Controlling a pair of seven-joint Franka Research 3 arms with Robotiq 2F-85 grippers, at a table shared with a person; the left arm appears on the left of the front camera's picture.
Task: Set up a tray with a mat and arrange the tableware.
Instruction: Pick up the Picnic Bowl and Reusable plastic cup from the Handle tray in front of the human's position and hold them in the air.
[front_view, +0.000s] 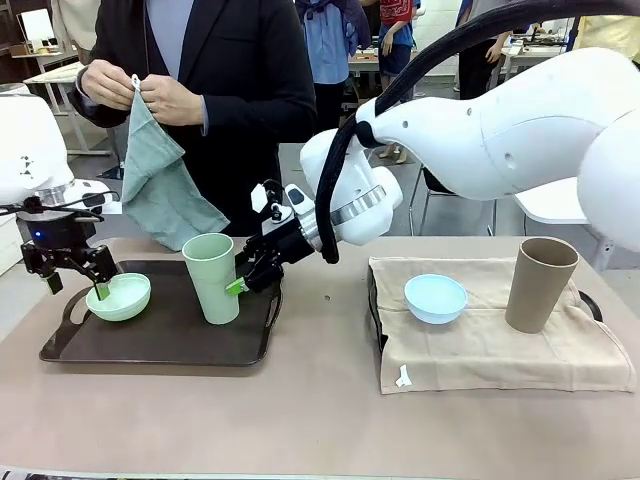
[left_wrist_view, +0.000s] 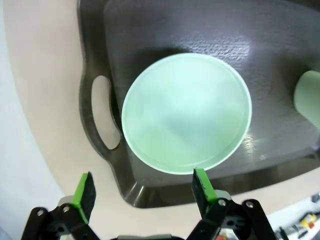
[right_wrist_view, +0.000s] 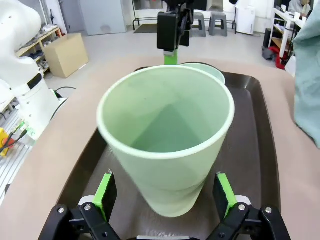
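Green cup (right_wrist_view: 167, 145) between spread right claw (right_wrist_view: 167, 192); front adds brown cup (front_view: 540, 284).

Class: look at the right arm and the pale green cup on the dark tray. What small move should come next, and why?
Probably close the right gripper on the pale green cup. Its jaws stand open on either side of the cup's lower wall, not yet gripping, and the dark tray has no mat, while the person holds a green cloth.
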